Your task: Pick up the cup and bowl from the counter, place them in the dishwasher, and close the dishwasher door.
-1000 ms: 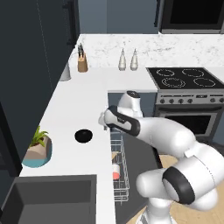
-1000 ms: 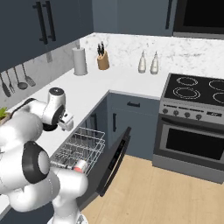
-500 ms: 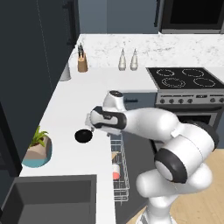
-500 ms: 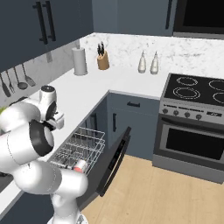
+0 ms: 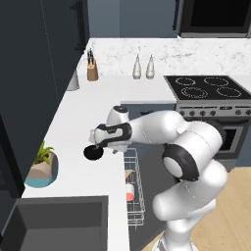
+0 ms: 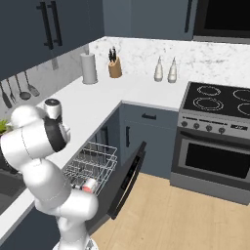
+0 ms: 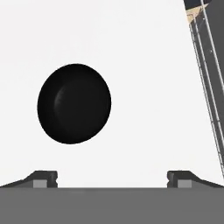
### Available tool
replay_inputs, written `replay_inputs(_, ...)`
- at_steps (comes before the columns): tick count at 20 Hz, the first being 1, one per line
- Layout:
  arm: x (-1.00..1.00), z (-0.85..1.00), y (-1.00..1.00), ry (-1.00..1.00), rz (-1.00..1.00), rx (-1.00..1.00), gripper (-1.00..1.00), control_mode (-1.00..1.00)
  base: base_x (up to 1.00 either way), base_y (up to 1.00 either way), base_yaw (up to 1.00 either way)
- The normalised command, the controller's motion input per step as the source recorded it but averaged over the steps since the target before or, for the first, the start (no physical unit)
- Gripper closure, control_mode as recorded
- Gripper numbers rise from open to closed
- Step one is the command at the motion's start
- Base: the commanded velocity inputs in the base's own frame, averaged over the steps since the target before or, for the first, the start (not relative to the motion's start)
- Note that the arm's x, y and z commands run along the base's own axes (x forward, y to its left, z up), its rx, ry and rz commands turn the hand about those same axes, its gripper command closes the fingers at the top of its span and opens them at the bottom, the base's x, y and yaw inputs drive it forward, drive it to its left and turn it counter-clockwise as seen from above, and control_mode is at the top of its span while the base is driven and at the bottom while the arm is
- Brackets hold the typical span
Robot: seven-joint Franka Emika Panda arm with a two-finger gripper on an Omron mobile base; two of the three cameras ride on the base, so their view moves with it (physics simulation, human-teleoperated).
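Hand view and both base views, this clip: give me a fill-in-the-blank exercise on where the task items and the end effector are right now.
1. The bowl sits on the white ____.
2. The cup lies in the pulled-out wire ____ of the dishwasher.
3. The dishwasher door is ____.
4. The end effector has its jaws ____, with nothing between them.

Missing words: counter; rack; open; open

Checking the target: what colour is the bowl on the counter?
Glossy black all over; the bowl shows best in the hand view.
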Motion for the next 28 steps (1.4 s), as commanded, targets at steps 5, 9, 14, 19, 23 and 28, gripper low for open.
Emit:
replay_inputs(5,0.45,-0.30,0.13,0.00,0.00,-0.03,-1.00,-1.00,0.00,0.00,0.00)
replay_inputs(9,0.33,-0.30,0.14,0.00,0.00,-0.02,-1.00,-1.00,0.00,0.00,0.00)
replay_inputs(14,0.15,-0.24,0.05,0.02,0.01,-0.01,-1.00,-1.00,0.00,0.00,0.00)
replay_inputs(19,0.06,-0.27,0.06,0.03,0.00,-0.01,-1.00,-1.00,0.00,0.00,0.00)
replay_inputs(23,0.00,-0.41,0.24,0.10,0.00,-0.06,-1.00,-1.00,0.00,0.00,0.00)
replay_inputs(28,0.00,-0.36,0.21,0.05,0.00,-0.05,1.00,-1.00,0.00,0.00,0.00)
